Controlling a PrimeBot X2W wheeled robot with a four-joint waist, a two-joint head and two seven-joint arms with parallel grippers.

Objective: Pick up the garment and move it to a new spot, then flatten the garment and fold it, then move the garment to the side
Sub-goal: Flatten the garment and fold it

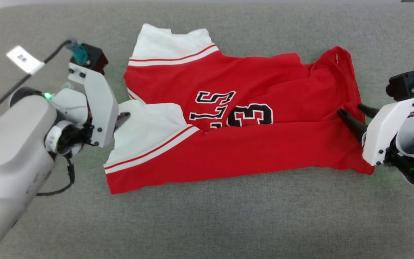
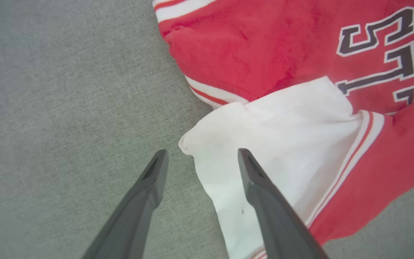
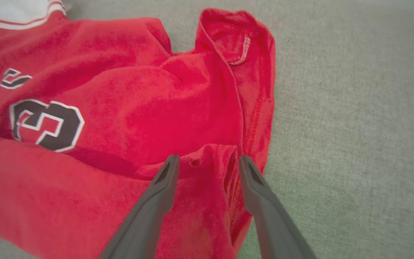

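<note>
Shirt (image 1: 250, 151) lies half folded. Left gripper (image 2: 199, 154) wide open astride white sleeve (image 2: 286, 144); right gripper (image 3: 207, 160) open over hem (image 3: 255, 118); both empty. Risk: single-layer pinch would unroll fold.

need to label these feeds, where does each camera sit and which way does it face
Head view: on the head, looking forward and down at the shirt on the grey surface; shows the left gripper, right gripper and both pale arms.
Left wrist view: on the left wrist, looking along its two open fingers at the white sleeve.
Right wrist view: on the right wrist, looking along its fingers at the shirt's red hem.
Shared: both wrist views catch the dark print; all three show shirt and surface.
</note>
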